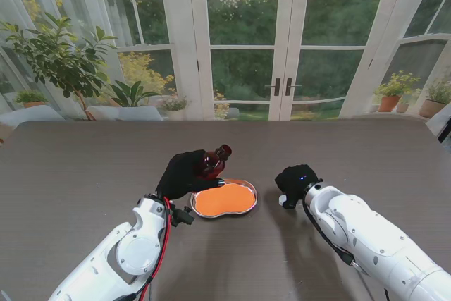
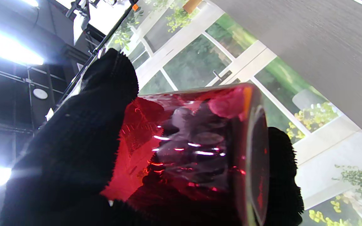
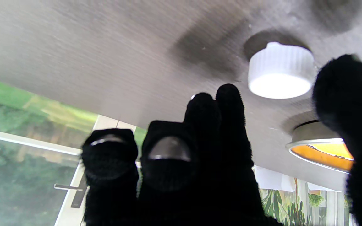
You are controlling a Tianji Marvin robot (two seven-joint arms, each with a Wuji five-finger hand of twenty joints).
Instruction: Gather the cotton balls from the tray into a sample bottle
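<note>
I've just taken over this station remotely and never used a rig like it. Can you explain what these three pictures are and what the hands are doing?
The wide picture looks down from the robot's stand at a dark wood-grain table. Two white arms end in five-finger hands in black gloves. The left hand grips a dark red glass sample bottle, tilted over a steel kidney-shaped tray with an orange liner. The other two pictures come from wrist cameras and appear upside down. The right hand is mostly closed, beside a white ribbed bottle cap lying on the table. I cannot make out any cotton balls.
</note>
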